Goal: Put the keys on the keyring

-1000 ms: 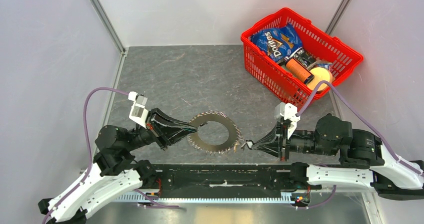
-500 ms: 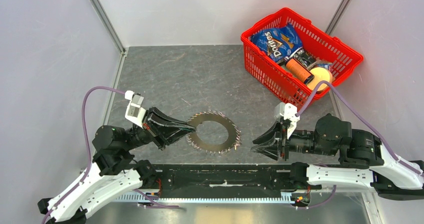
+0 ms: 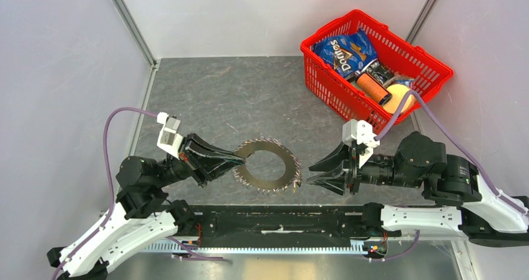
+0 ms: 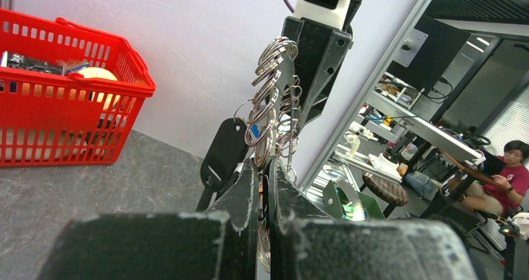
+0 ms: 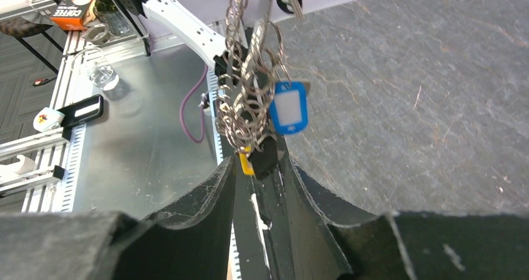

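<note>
Raising right gripper [image 3: 310,173] since a second ago, spreading its jaws wide, gripping nothing. Finding keyring near front edge of grey table [image 3: 206,93], between both grippers. Pinching its left edge with left gripper [image 3: 241,158], jaws closed on it. Showing blue tag [image 5: 289,107], black key head [image 5: 265,157] and yellow piece [image 5: 246,164] hanging among small split rings [image 5: 246,115] in right wrist view, contact with right fingers unclear. Spotting red basket [image 3: 337,96] of snacks well apart, far right.

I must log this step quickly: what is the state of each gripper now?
Left gripper: shut on the keyring.
Right gripper: open, holding nothing.
</note>
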You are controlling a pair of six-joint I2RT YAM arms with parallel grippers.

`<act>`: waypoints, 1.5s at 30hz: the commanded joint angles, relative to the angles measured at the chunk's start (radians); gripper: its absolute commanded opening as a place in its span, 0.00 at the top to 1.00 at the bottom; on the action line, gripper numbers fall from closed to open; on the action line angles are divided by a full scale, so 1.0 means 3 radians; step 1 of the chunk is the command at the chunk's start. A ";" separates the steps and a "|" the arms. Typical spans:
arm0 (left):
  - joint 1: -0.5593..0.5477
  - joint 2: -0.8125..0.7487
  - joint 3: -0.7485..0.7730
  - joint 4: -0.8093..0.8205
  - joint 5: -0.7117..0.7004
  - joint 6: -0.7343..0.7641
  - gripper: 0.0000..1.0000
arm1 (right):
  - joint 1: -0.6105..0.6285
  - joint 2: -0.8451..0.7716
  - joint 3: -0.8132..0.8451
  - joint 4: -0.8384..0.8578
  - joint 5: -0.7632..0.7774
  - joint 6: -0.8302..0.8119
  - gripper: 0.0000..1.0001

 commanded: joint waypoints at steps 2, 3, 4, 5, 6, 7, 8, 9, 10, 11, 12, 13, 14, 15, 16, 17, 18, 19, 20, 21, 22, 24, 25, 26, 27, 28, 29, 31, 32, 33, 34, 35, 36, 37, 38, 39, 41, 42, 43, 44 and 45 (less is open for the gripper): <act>0.0003 0.0010 0.0135 0.0189 -0.0121 -0.0124 0.98 | 0.0000 0.0112 0.0216 0.0227 -0.0135 -0.0173 0.58; 0.0002 0.0010 0.0139 0.0189 -0.0121 -0.0127 0.98 | 0.0004 0.0107 0.0212 0.0221 -0.0110 -0.0187 0.58; 0.0002 0.0010 0.0144 0.0189 -0.0121 -0.0125 0.98 | 0.0005 0.0095 0.0195 0.0218 -0.0092 -0.0188 0.58; 0.0002 0.0007 0.0148 0.0184 -0.0121 -0.0128 0.98 | 0.0004 0.0080 0.0174 0.0213 -0.0090 -0.0182 0.58; 0.0001 0.0005 0.0153 0.0174 -0.0126 -0.0128 0.98 | 0.0003 0.0049 0.0145 0.0214 -0.0091 -0.0171 0.58; 0.0000 0.0008 0.0163 0.0161 -0.0126 -0.0121 0.98 | 0.0002 0.0021 0.0101 0.0212 -0.0101 -0.0150 0.57; 0.0002 0.0005 0.0170 0.0153 -0.0126 -0.0117 0.98 | 0.0005 -0.0002 0.0056 0.0205 -0.0129 -0.0134 0.56; 0.0001 0.0007 0.0176 0.0148 -0.0126 -0.0117 0.98 | 0.0002 -0.0022 0.0022 0.0189 -0.0165 -0.0119 0.56; 0.0001 0.0019 0.0180 0.0142 -0.0126 -0.0110 0.98 | 0.0003 -0.0045 -0.0023 0.0182 -0.0176 -0.0097 0.55; 0.0002 0.0015 0.0180 0.0143 -0.0126 -0.0110 0.98 | 0.0005 -0.0057 -0.0064 0.0186 -0.0178 -0.0074 0.55; 0.0000 0.0020 0.0186 0.0140 -0.0126 -0.0105 0.98 | 0.0003 -0.0072 -0.0108 0.0187 -0.0181 -0.0047 0.54; 0.0002 0.0020 0.0185 0.0138 -0.0124 -0.0105 0.98 | -0.0001 -0.0077 -0.0151 0.0191 -0.0181 -0.0021 0.54; 0.0000 0.0025 0.0185 0.0138 -0.0126 -0.0101 0.98 | 0.0000 -0.0085 -0.0200 0.0215 -0.0177 0.0001 0.53; 0.0002 0.0022 0.0180 0.0142 -0.0126 -0.0100 0.98 | 0.0003 -0.0090 -0.0241 0.0244 -0.0179 0.0016 0.53; 0.0002 0.0021 0.0183 0.0142 -0.0133 -0.0100 0.98 | 0.0004 -0.0088 -0.0284 0.0261 -0.0179 0.0032 0.52; 0.0001 0.0021 0.0176 0.0143 -0.0140 -0.0100 0.98 | 0.0002 -0.0091 -0.0310 0.0287 -0.0178 0.0042 0.52; 0.0000 0.0016 0.0175 0.0143 -0.0145 -0.0102 0.98 | 0.0002 -0.0089 -0.0346 0.0322 -0.0175 0.0055 0.51; -0.0001 0.0014 0.0170 0.0143 -0.0153 -0.0105 0.98 | 0.0005 -0.0088 -0.0377 0.0361 -0.0185 0.0071 0.51; 0.0002 0.0016 0.0165 0.0143 -0.0157 -0.0108 0.98 | 0.0003 -0.0091 -0.0397 0.0410 -0.0194 0.0075 0.50; 0.0002 0.0015 0.0165 0.0143 -0.0156 -0.0110 0.98 | 0.0004 -0.0090 -0.0419 0.0447 -0.0201 0.0073 0.50; 0.0002 0.0015 0.0165 0.0143 -0.0157 -0.0110 0.98 | 0.0005 -0.0087 -0.0428 0.0474 -0.0215 0.0082 0.50; 0.0000 0.0011 0.0164 0.0143 -0.0159 -0.0110 0.98 | 0.0004 -0.0071 -0.0426 0.0493 -0.0200 0.0075 0.50; -0.0001 0.0008 0.0160 0.0143 -0.0156 -0.0110 0.98 | 0.0001 -0.0065 -0.0422 0.0501 -0.0192 0.0071 0.50; 0.0002 0.0007 0.0155 0.0143 -0.0156 -0.0110 0.98 | 0.0003 -0.0056 -0.0423 0.0513 -0.0180 0.0066 0.50; 0.0002 0.0000 0.0155 0.0142 -0.0156 -0.0111 0.98 | 0.0005 -0.0059 -0.0422 0.0530 -0.0179 0.0066 0.50; 0.0002 0.0001 0.0152 0.0143 -0.0159 -0.0110 0.98 | 0.0005 -0.0055 -0.0423 0.0542 -0.0171 0.0057 0.50; 0.0002 0.0000 0.0150 0.0143 -0.0156 -0.0110 0.98 | 0.0005 -0.0046 -0.0423 0.0552 -0.0158 0.0053 0.49; 0.0004 -0.0010 0.0145 0.0142 -0.0159 -0.0105 0.98 | 0.0003 -0.0037 -0.0431 0.0572 -0.0131 0.0042 0.49; 0.0002 -0.0010 0.0144 0.0141 -0.0156 -0.0105 0.98 | 0.0002 -0.0028 -0.0433 0.0580 -0.0117 0.0037 0.49; 0.0002 -0.0015 0.0144 0.0143 -0.0157 -0.0105 0.98 | 0.0004 -0.0021 -0.0433 0.0585 -0.0112 0.0028 0.50; 0.0002 -0.0012 0.0147 0.0141 -0.0154 -0.0105 0.98 | 0.0004 -0.0018 -0.0433 0.0583 -0.0103 0.0021 0.49; -0.0001 -0.0018 0.0144 0.0143 -0.0148 -0.0105 0.98 | 0.0001 -0.0007 -0.0428 0.0592 -0.0096 0.0017 0.49; 0.0002 -0.0013 0.0144 0.0143 -0.0146 -0.0106 0.98 | 0.0003 0.0001 -0.0428 0.0591 -0.0082 0.0015 0.49; -0.0001 -0.0015 0.0144 0.0139 -0.0146 -0.0105 0.98 | 0.0003 0.0005 -0.0428 0.0591 -0.0059 0.0006 0.49; 0.0000 -0.0018 0.0148 0.0141 -0.0142 -0.0105 0.98 | 0.0004 0.0011 -0.0432 0.0595 -0.0027 0.0001 0.49; -0.0002 -0.0020 0.0150 0.0139 -0.0141 -0.0108 0.98 | 0.0003 0.0011 -0.0430 0.0596 0.0015 -0.0006 0.50; -0.0001 -0.0025 0.0152 0.0143 -0.0135 -0.0105 0.98 | 0.0004 0.0020 -0.0433 0.0596 0.0045 -0.0018 0.51; 0.0002 -0.0029 0.0149 0.0142 -0.0136 -0.0107 0.98 | 0.0005 0.0018 -0.0433 0.0600 0.0050 -0.0016 0.52; 0.0002 -0.0031 0.0152 0.0139 -0.0136 -0.0108 0.98 | 0.0001 0.0018 -0.0433 0.0601 0.0057 -0.0022 0.54; 0.0000 -0.0033 0.0150 0.0142 -0.0136 -0.0105 0.98 | 0.0004 0.0018 -0.0433 0.0601 0.0061 -0.0022 0.57; 0.0002 -0.0041 0.0149 0.0134 -0.0136 -0.0105 0.98 | 0.0005 0.0019 -0.0433 0.0600 0.0066 -0.0027 0.60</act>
